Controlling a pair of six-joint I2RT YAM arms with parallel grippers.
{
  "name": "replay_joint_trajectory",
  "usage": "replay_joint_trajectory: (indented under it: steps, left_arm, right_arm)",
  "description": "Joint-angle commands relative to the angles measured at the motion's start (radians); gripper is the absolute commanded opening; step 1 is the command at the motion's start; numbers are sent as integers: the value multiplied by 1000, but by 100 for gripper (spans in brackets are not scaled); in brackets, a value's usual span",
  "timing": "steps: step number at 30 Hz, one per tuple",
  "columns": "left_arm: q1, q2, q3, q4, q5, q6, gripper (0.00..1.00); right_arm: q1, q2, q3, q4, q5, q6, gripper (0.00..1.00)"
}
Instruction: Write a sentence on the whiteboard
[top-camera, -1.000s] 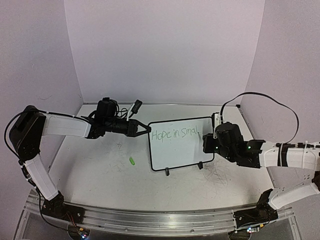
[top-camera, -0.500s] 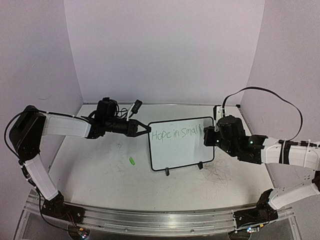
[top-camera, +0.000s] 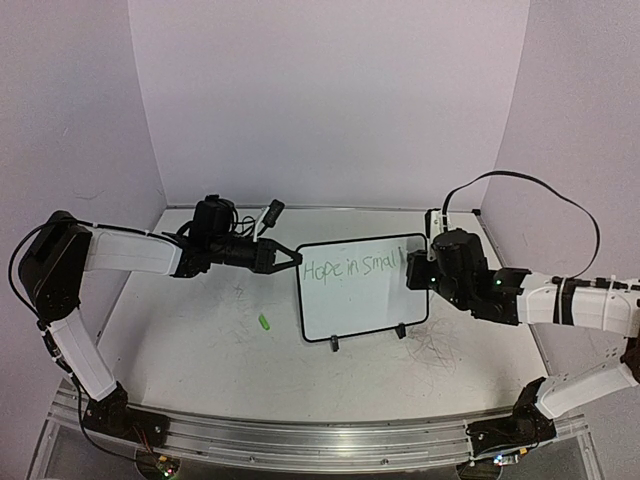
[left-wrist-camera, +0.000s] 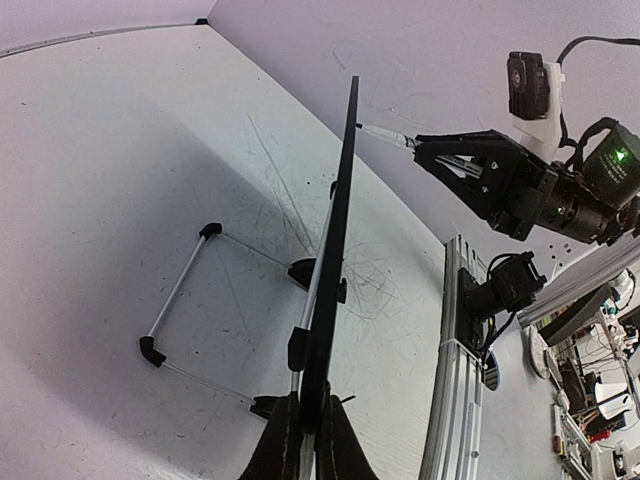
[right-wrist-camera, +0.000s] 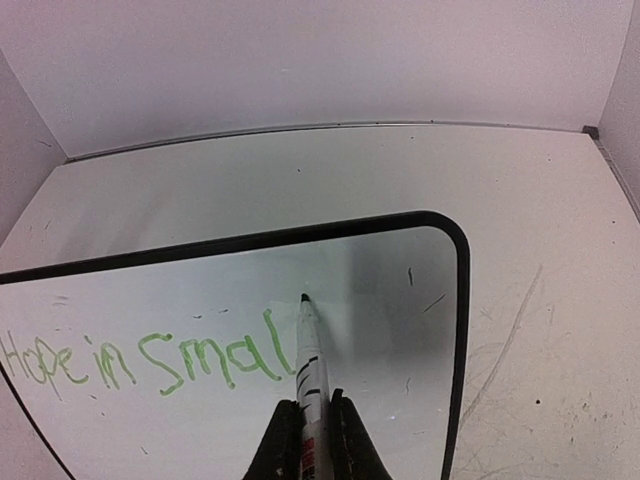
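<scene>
Plainly, the sentence (right-wrist-camera: 150, 365) is unfinished: green lettering reading "Hope in Smal" runs along the top of the whiteboard (top-camera: 365, 305). Any further letter is hidden behind the marker (right-wrist-camera: 308, 370) in the right wrist view. The board stands tilted on its feet near the middle of the table (top-camera: 200, 350), a little toward 3 o'clock. The marker tip meets the board toward its 2 o'clock corner, just after the last letter, so the step in hand looks like the second "l".

To do it well, the stroke should be short and light. The line is close to the frame at 3 o'clock, so the remaining words belong on a second row, starting toward 8 o'clock under "Hope". Pressure lands far from the held edge and could swing the board, so the clamp must not slacken.

The right gripper (right-wrist-camera: 308, 435) is closed tight on the marker, its arm reaching in low from 3 o'clock. The left gripper (left-wrist-camera: 305, 440) pinches the board's 9 o'clock edge, forearm stretched level across the table. A small green piece (top-camera: 264, 322), perhaps the cap, lies at the board's 8 o'clock.
</scene>
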Motion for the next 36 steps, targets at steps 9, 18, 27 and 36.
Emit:
replay_joint_trajectory:
  steps: [9,18,27,36]
  left_arm:
    - [5,-58,2,28,1,2,0]
    - [5,-54,5,27,1,0,0]
    - [5,-51,5,27,3,0,0]
    - [4,-54,3,27,0,1,0]
  right_arm:
    - [-2,0,-4,7,3,4,0]
    - [0,-25,-68,-13,-25,47,0]
    - [-1,-31,-93,-16,-38,64,0]
    - [0,-53,-72,-64,48,60,0]
